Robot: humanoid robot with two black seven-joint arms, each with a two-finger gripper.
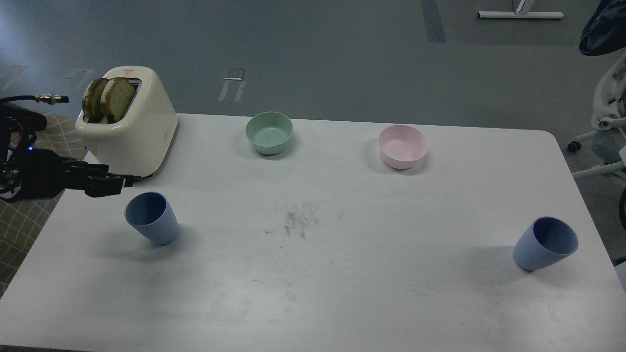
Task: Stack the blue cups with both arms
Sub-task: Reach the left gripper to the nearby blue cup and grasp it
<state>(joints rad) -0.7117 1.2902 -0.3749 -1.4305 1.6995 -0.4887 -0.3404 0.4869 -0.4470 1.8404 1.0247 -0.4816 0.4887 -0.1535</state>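
Both cups stand upright on the table (313, 293), well apart: left cup (151, 217), right cup (545, 243). Left gripper (128, 181) hangs just above-left of the left cup; its finger spacing cannot be told.

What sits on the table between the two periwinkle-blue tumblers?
No object: in the head view, only bare white tabletop with a dark crumb-like smudge lies between the left tumbler and the right tumbler.

One camera only, set at head height, looks forward and steeply down over the white desk (313, 274), which fills the lower two thirds of the frame. Grey floor (313, 54) spans the top; the desk's near edge is cropped.
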